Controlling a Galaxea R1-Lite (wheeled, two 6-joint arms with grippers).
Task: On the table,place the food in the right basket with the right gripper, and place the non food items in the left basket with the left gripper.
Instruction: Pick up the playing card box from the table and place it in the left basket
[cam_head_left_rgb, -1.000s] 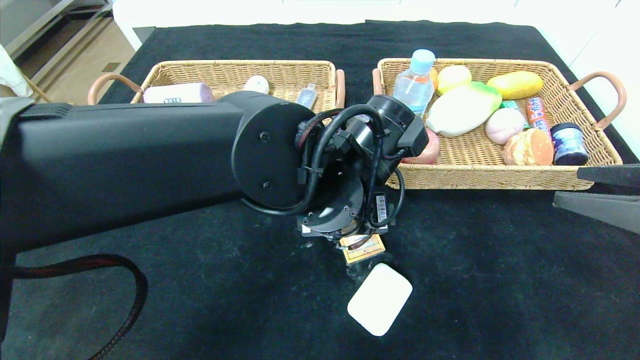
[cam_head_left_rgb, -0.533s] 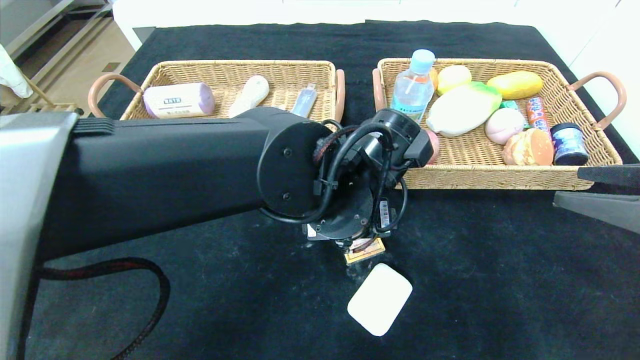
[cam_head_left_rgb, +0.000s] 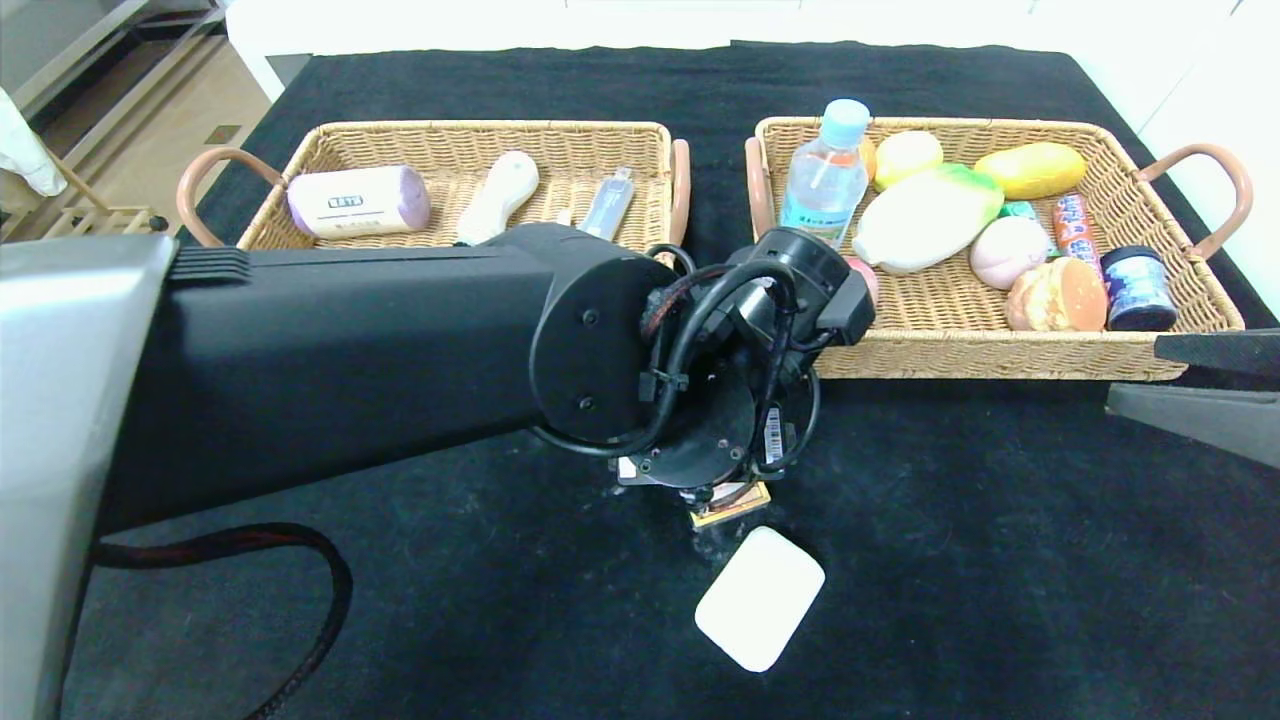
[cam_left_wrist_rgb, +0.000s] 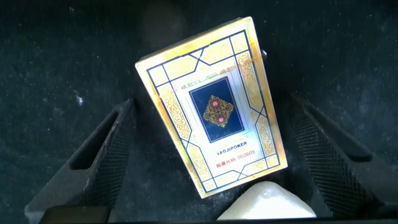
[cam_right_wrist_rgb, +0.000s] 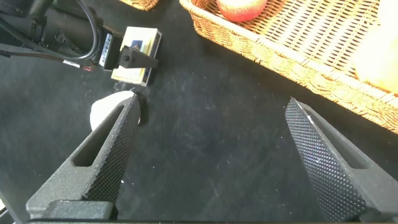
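Fingers: left gripper (cam_left_wrist_rgb: 205, 155) spread wide, straddling card box (cam_left_wrist_rgb: 212, 104), not clamping.
Right gripper (cam_right_wrist_rgb: 211, 162): spread, empty.
Hidden: white pad (cam_head_left_rgb: 759, 612) mostly cut off beside box.

The left arm keeps sinking toward the worktop (cam_head_left_rgb: 1000, 520) and sliding to the right. The left gripper (cam_left_wrist_rgb: 208, 134) comes down over the gold-edged card box (cam_left_wrist_rgb: 211, 102), so less of the box peeks out beneath the wrist. As the arm drops, more of the left basket (cam_head_left_rgb: 330, 135) is uncovered, and the red apple (cam_head_left_rgb: 862, 275) slips almost wholly behind the wrist.
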